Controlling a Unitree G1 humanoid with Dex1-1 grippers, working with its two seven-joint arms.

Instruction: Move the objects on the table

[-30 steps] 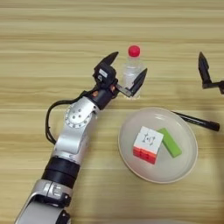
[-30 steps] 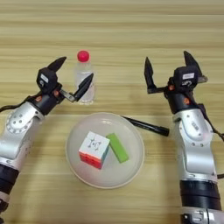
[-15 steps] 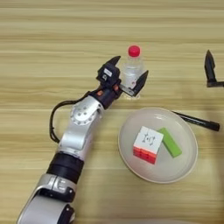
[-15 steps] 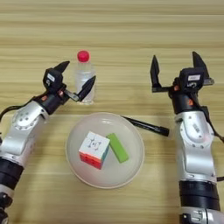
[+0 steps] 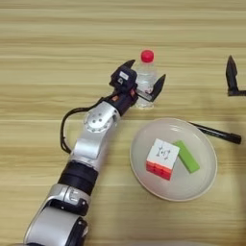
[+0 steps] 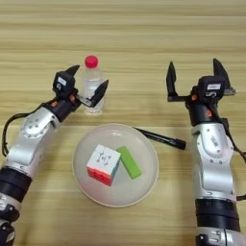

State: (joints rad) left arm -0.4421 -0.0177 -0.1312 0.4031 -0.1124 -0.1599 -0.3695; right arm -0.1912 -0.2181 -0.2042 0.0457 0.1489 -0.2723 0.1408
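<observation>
Bottle (image 6: 92, 82): upright, mid-table, just behind plate (image 6: 144, 185) holding cube (image 6: 103, 164) and block (image 6: 129, 162). My left gripper (image 6: 88, 86) spread around it; grasp pending, I close next. Right gripper (image 6: 193, 77) spread, idle.

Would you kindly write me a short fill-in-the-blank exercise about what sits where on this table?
1. The puzzle cube and the green block both lie on the ____.
2. The bottle has a ____ cap.
3. The left gripper, fingers open, has its fingers on either side of the ____.
4. The black pen lies on the table between the plate and the ____ arm, whose right gripper is open.

Missing words: plate; red; bottle; right
</observation>
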